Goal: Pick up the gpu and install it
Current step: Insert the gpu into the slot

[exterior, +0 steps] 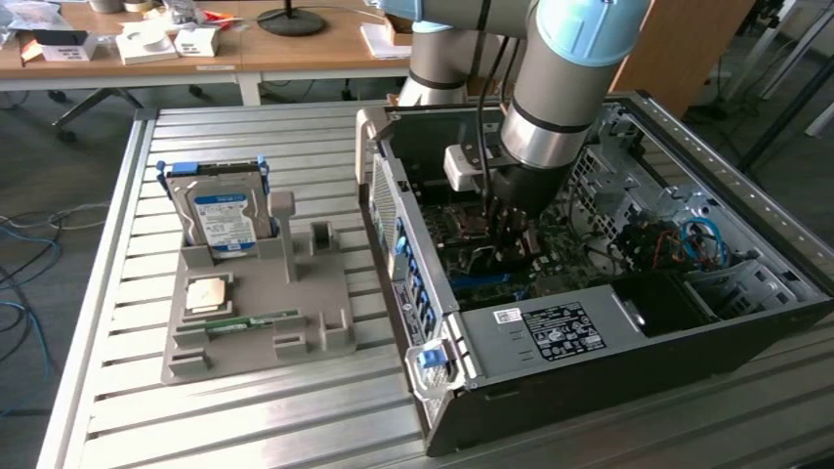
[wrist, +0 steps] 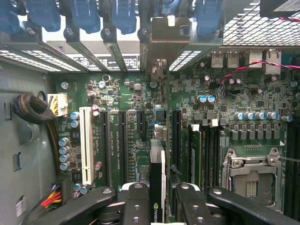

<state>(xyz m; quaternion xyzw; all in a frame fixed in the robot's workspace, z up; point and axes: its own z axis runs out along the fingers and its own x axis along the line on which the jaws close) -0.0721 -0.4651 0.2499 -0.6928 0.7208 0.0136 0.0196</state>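
1. Hand, built of black jointed metal links with round rivets, pinches the gpu between its two fingers. In the exterior view it hangs at frame centre, down inside the open computer case.
2. The gpu is a thin dark card seen edge-on with a pale strip along one side. It is held upright over the green motherboard among long black slots. Whether it touches a slot cannot be told.
3. A white slot and a silvery square processor socket sit on that board.
4. At the exterior view's left, a grey moulded tray rests on the ribbed aluminium surface. It holds a boxy hard drive upright and a narrow green memory stick standing on its long edge.
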